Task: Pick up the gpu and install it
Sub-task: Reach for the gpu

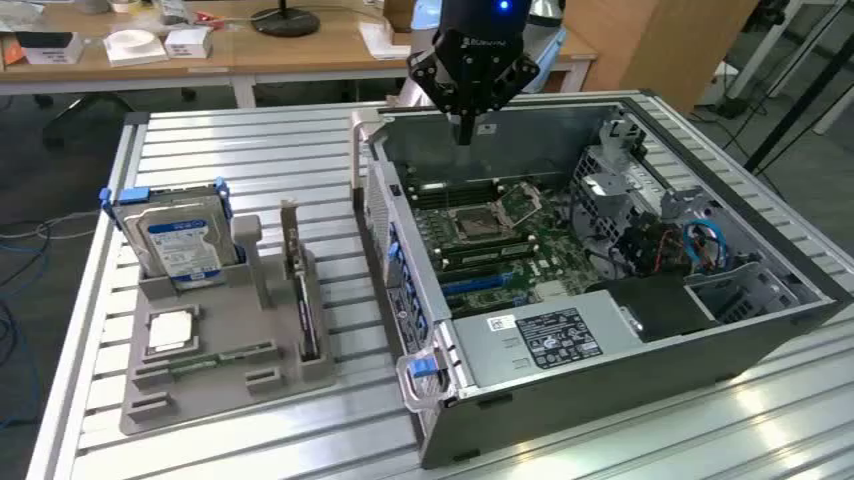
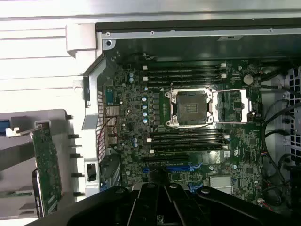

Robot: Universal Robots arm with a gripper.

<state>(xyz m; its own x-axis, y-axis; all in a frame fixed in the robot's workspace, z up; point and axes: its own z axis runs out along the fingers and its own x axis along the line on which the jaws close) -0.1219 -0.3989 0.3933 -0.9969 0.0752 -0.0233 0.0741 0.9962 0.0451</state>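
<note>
The gpu, a thin dark card with a silvery end bracket, stands on edge in a slot of the grey holder at the exterior view's left of the computer case. The wrist view shows the gpu as a green board edge beside the case wall. My gripper hangs shut and empty above the open computer case, well away from the gpu. Its dark fingers meet over the motherboard, near the memory slots.
The holder also carries a hard drive with a blue-white label, a square chip and a narrow memory stick. Case and holder sit on a slatted metal table. A wooden desk with boxes stands behind.
</note>
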